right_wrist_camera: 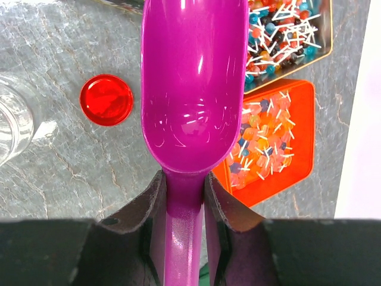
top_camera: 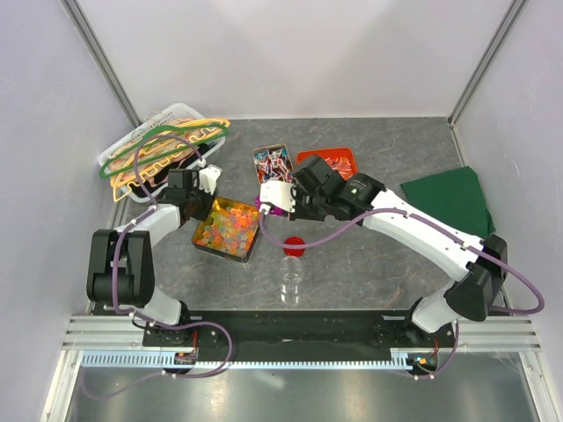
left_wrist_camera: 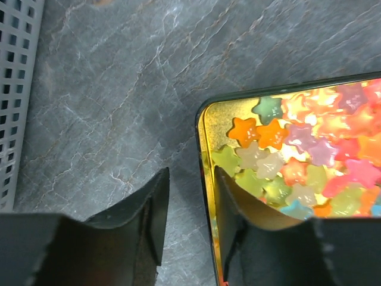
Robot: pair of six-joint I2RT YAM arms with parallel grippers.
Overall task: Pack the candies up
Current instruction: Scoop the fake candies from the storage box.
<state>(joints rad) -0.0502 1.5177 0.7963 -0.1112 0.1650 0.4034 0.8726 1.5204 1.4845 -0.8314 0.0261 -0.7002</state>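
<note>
The grey, stone-veined tabletop (top_camera: pixel 378 264) lies between plain white walls. My left gripper (left_wrist_camera: pixel 191 179) stands astride the ten o'clock wall of the square gold tin (left_wrist_camera: pixel 286 86), one finger outside and one inside. The jaws are partway apart and, as far as I can see, not pinching the rim. The tin is heaped with the candies (left_wrist_camera: pixel 309 149), glossy star-shaped sweets in orange, pink, green and yellow. My right gripper (right_wrist_camera: pixel 184 179) is clamped on the handle of the purple plastic scoop (right_wrist_camera: pixel 193 89), whose empty bowl hovers at the tin's three o'clock side. The clear jar (top_camera: pixel 291 274) sits open at four o'clock of the tin, with the round red lid (top_camera: pixel 294 246) at its twelve o'clock. I judge this to be the bracing step. Next I should pinch the rim firmly, then dip the scoop low into the stars without tipping the tin.
</note>
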